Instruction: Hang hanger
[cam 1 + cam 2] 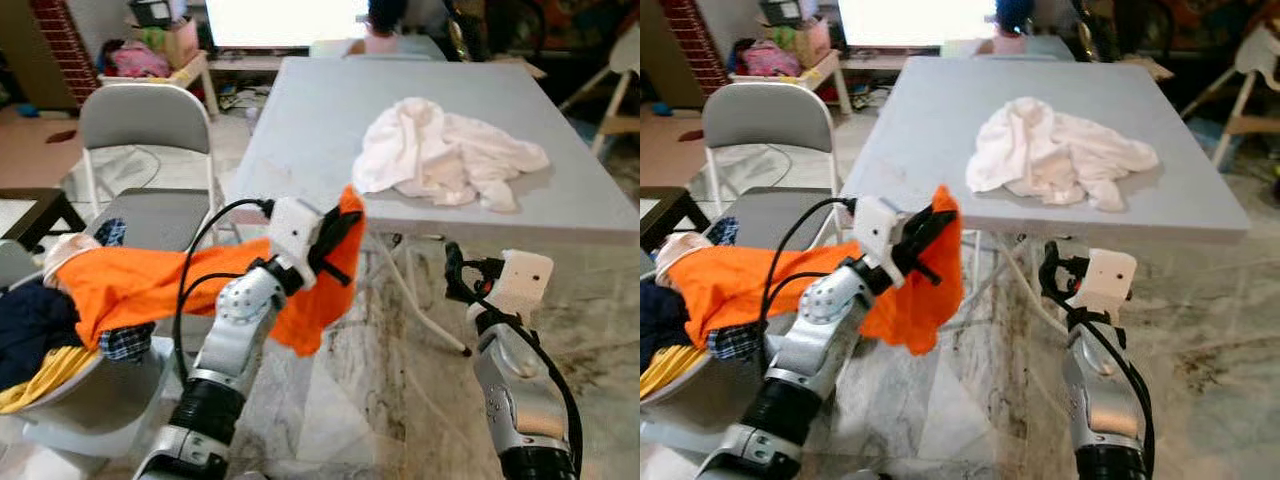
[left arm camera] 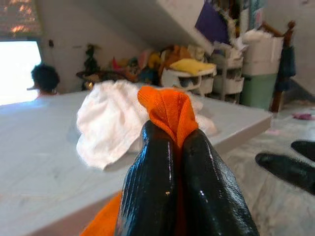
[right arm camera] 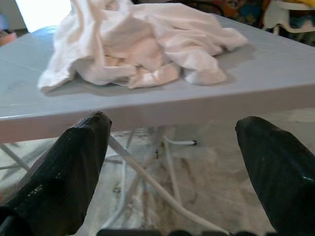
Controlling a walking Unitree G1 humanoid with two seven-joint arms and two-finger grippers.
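Observation:
My left gripper (image 1: 338, 238) is shut on a fold of an orange garment (image 1: 150, 285), held up just in front of the grey table's (image 1: 300, 130) near edge. The rest of the orange cloth trails left into a laundry basket (image 1: 90, 400). In the left wrist view the orange fold (image 2: 170, 110) sticks out between the closed fingers (image 2: 147, 187). A crumpled white garment (image 1: 440, 155) lies on the table's near right part. My right gripper (image 1: 458, 270) stands open below the table edge with nothing between its fingers (image 3: 74, 162).
The basket at my left holds several other clothes, dark blue, yellow and plaid. A grey folding chair (image 1: 145, 120) stands left of the table. A person (image 1: 380, 25) sits at the table's far end. Table legs (image 1: 420, 300) cross under the tabletop on marble floor.

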